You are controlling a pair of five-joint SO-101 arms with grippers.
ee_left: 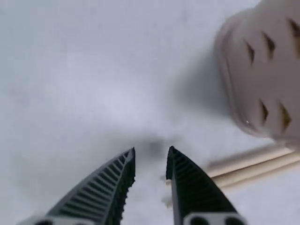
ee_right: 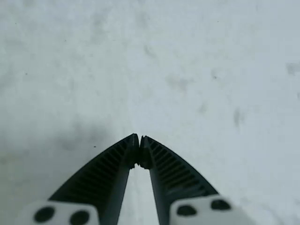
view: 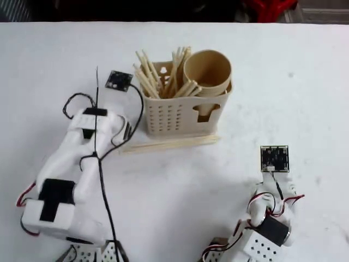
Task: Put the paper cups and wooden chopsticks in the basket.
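Left gripper (ee_left: 150, 157): fingers parted, nothing between them, tips low beside the end of the loose chopsticks (ee_left: 253, 166). Right gripper (ee_right: 139, 140): fingers closed on nothing, over bare surface (ee_right: 187, 56). Basket (view: 180, 117) holds paper cups (view: 208, 71), seemingly nested, at its 3 o'clock end and a chopstick bundle (view: 163, 76) at 9 o'clock. Judged mostly done. The loose chopsticks, flat at the basket's 6 o'clock, remain.

The high camera looks steeply down over the bench (view: 305, 93) from above its near edge. The left wrist camera points down past the left hand (ee_left: 151, 151), close to the bench. It shares the basket (ee_left: 262, 70)'s near left corner and the loose chopsticks (ee_left: 248, 164) with the high view. The right wrist camera looks down past the right hand (ee_right: 139, 139), equally close.
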